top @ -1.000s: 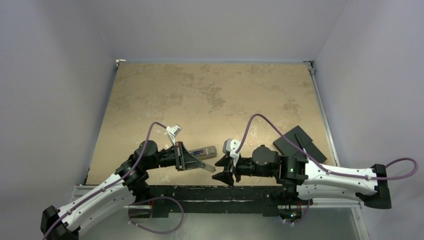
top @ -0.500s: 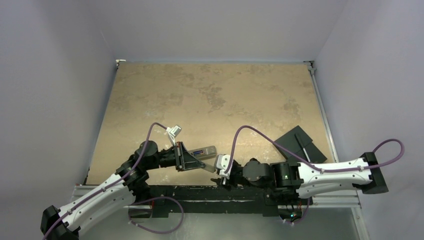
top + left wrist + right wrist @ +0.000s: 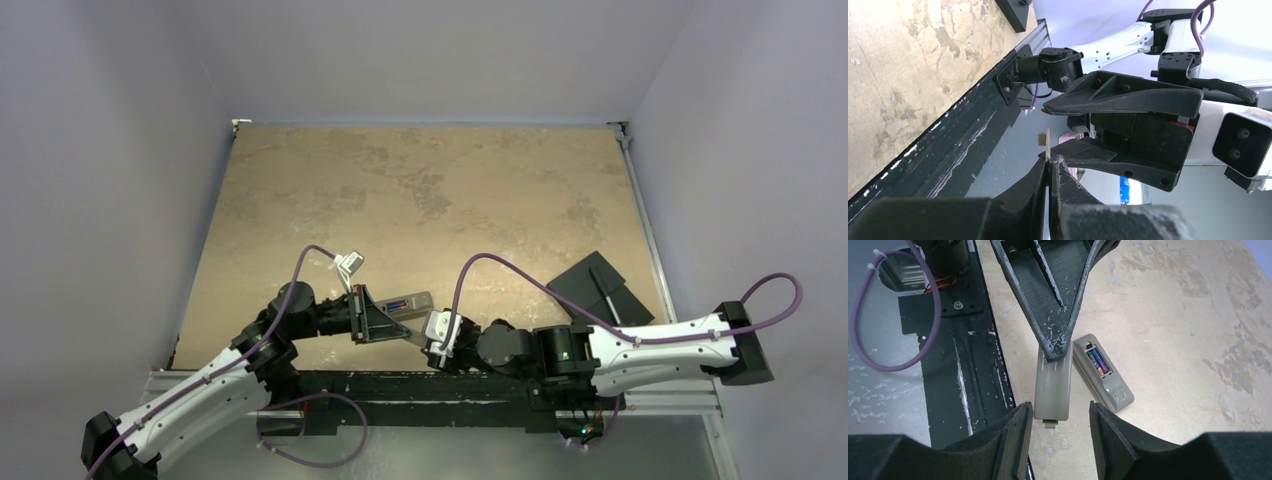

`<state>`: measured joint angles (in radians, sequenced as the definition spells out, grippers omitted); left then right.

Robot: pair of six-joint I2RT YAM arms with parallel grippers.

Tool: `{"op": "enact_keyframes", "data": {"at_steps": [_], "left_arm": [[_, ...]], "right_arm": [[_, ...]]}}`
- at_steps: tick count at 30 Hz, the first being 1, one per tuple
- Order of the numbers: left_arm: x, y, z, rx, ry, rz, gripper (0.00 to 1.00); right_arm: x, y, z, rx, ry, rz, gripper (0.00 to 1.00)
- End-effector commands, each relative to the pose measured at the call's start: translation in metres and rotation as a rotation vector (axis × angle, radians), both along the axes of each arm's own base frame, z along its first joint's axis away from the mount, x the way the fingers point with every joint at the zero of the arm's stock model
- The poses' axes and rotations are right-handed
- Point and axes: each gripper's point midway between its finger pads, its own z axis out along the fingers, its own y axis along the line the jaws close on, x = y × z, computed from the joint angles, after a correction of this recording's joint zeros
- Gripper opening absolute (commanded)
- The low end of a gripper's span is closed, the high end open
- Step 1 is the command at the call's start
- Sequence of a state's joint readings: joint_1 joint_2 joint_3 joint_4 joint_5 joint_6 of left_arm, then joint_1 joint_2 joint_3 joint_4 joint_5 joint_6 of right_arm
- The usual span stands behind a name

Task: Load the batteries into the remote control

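**A:** Where is the remote control (image 3: pixel 1104 375)?

**B:** It lies flat on the table (image 3: pixel 420 200) close to the near edge, grey underside up and the battery recess uncovered. A purple battery (image 3: pixel 1098 361) sits inside the recess, lengthwise. I cannot tell whether a second cell is beside it.

**A:** And the lid?

**B:** The grey cover (image 3: pixel 1051 390) is off the remote and held well above the table, on the side toward the table edge, at a clear angle to the remote. The left gripper (image 3: pixel 1054 354) has it: the two black fingers are pressed together on one end of the cover, and from the left wrist view only its thin edge shows between them.

**A:** And the right arm?

**B:** The right gripper (image 3: pixel 1057 412) faces the left one across the cover. Its fingers are spread apart and straddle the cover's free end, one on each side, with a gap showing on each side, and they grip nothing.

**A:** Anything else out there?

**B:** A flat black slab (image 3: pixel 598 288) near the table's right edge, well apart from the remote.
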<state>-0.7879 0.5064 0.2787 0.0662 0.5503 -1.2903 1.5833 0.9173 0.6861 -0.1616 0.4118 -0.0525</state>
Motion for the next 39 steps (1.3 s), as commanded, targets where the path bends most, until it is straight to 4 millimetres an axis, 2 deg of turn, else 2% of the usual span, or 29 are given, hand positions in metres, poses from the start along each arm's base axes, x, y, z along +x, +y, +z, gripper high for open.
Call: {"op": "enact_keyframes", "data": {"at_steps": [1, 13, 21, 28, 30, 32, 33, 39], "left_arm": [[-0.005, -0.001, 0.007, -0.033, -0.040, -0.033, 0.00], [-0.007, -0.002, 0.008, -0.045, -0.051, -0.049, 0.00], [-0.007, -0.003, 0.003, -0.037, -0.040, -0.053, 0.00], [-0.005, -0.003, -0.004, -0.012, -0.024, -0.046, 0.00], [-0.003, -0.003, -0.008, 0.008, -0.018, -0.040, 0.14], [-0.001, -0.003, -0.009, 0.027, -0.023, -0.033, 0.35], [0.000, -0.003, -0.010, 0.041, -0.028, -0.029, 0.41], [0.014, 0.004, -0.028, 0.187, -0.063, 0.031, 0.49]], "right_arm": [[0.002, 0.010, 0.031, 0.080, -0.013, -0.010, 0.52], [0.001, 0.012, 0.027, 0.070, -0.009, -0.010, 0.41], [0.000, 0.012, 0.025, 0.065, -0.004, -0.002, 0.19], [0.001, 0.010, 0.026, 0.069, -0.001, -0.009, 0.11], [0.001, 0.009, 0.026, 0.071, 0.002, -0.015, 0.11], [0.002, 0.007, 0.023, 0.063, 0.012, -0.029, 0.11], [0.002, 0.006, 0.021, 0.058, 0.021, -0.036, 0.11], [0.002, -0.004, 0.003, 0.004, 0.100, -0.106, 0.10]]}}
